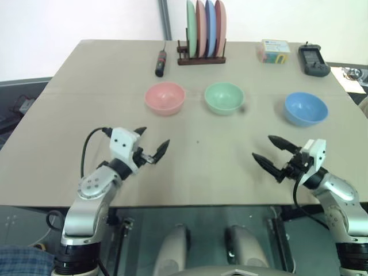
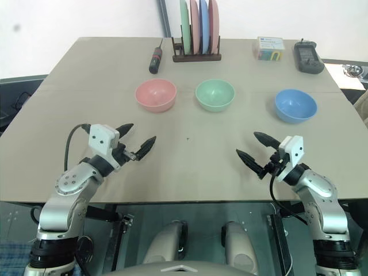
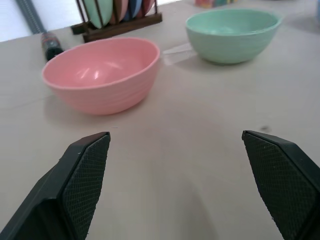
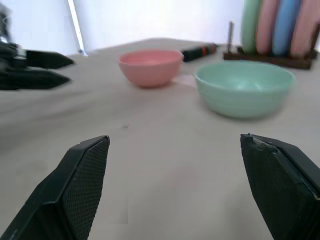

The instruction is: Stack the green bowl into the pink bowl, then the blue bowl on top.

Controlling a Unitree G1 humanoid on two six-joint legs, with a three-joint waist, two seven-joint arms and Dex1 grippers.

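Bowls number three, in a row across the table (image 1: 69, 92): pink bowl (image 1: 165, 98) at eleven o'clock, green bowl (image 1: 224, 98) at twelve, blue bowl (image 1: 306, 108) at two. Two grippers, left gripper (image 1: 150, 142) and right gripper (image 1: 269, 149), hover with fingers spread, holding nothing. Four plates (image 1: 205, 27) stand racked behind.

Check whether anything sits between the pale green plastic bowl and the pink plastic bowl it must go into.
Nothing visible does. The pale green plastic bowl and the pink plastic bowl stand side by side, apart, with only bare tabletop between them. Both are empty.
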